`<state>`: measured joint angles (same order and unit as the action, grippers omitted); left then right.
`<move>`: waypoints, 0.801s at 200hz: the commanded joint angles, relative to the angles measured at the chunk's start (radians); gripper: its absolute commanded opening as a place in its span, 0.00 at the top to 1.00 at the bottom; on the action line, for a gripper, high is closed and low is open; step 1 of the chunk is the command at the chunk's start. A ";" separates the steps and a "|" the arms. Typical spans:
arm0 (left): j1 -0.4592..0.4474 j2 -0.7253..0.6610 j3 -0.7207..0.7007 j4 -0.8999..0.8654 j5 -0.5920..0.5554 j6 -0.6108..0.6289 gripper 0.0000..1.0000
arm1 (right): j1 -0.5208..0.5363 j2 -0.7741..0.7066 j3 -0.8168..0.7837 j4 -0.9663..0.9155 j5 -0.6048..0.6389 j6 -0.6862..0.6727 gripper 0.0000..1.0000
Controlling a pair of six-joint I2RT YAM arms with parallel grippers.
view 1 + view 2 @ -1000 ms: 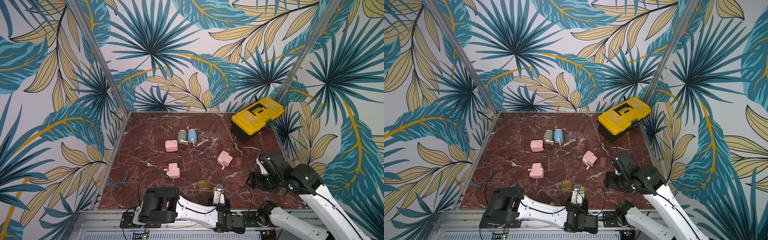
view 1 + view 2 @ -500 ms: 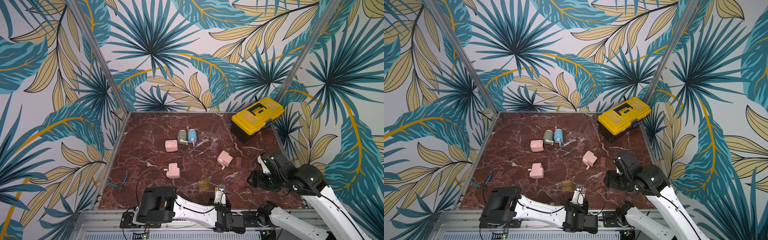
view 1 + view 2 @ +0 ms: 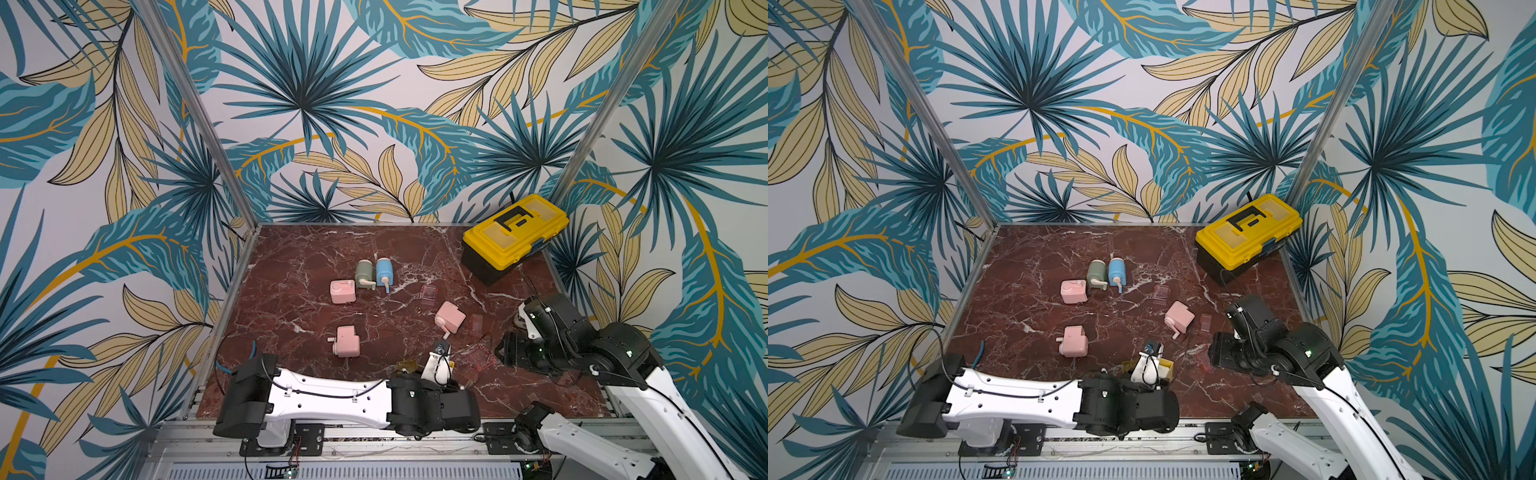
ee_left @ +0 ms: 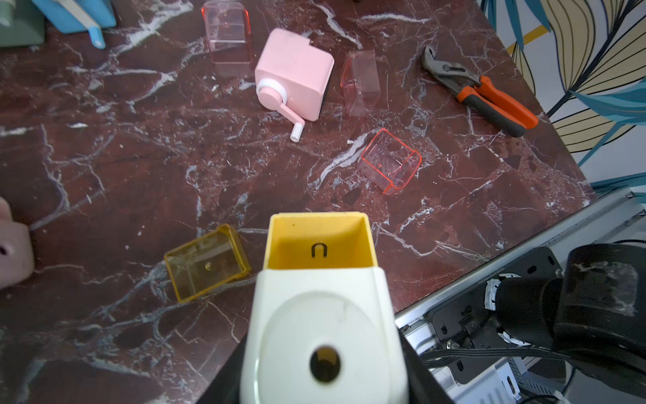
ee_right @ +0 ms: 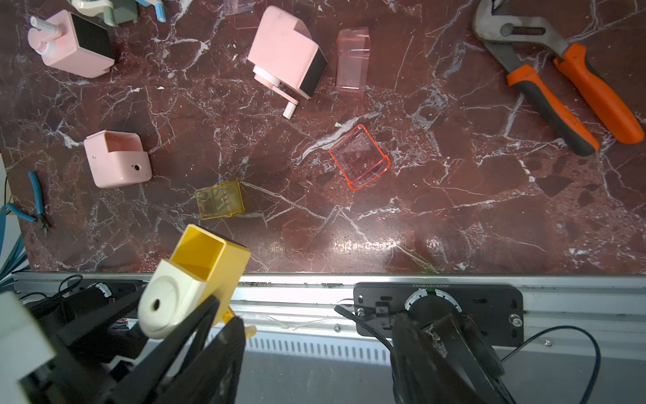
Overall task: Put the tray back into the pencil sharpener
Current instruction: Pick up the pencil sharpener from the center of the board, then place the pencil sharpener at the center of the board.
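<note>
My left gripper (image 4: 323,367) is shut on the pencil sharpener (image 4: 321,280), a yellow body with a white front, held just above the table's front edge. Its empty tray slot faces up and away from the wrist. The sharpener (image 5: 195,276) also shows in the right wrist view and in both top views (image 3: 436,365) (image 3: 1150,365). The tray (image 4: 206,262), clear yellow, lies on the marble right beside it, open side up (image 5: 220,200) (image 3: 406,366). My right gripper (image 5: 314,356) (image 3: 511,353) hangs open and empty over the table, right of the sharpener.
A clear red tray (image 5: 360,157) lies between the two grippers. Pink sharpeners (image 5: 286,56) (image 5: 115,161), more clear trays (image 5: 351,59) and orange pliers (image 5: 566,87) lie farther out. A yellow toolbox (image 3: 515,232) stands back right. Blue cutters (image 5: 35,196) lie front left.
The left gripper has lifted the sharpener a little higher above the table. The right arm has only shifted slightly.
</note>
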<state>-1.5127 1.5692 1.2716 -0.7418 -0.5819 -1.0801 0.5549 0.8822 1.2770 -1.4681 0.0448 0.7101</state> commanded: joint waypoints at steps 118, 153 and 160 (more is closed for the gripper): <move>0.548 -0.349 -0.005 -0.392 0.617 0.785 0.86 | -0.003 0.198 0.016 0.192 0.062 0.055 0.32; 0.573 -0.339 -0.001 -0.510 0.630 0.990 0.85 | -0.004 0.209 -0.007 0.221 0.071 0.068 0.33; 0.574 -0.339 -0.005 -0.522 0.630 1.023 0.84 | -0.003 0.212 -0.010 0.225 0.070 0.069 0.33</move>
<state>-0.9466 1.2327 1.2442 -1.1549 0.0025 -0.2588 0.5549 1.0946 1.2858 -1.2713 0.0929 0.7593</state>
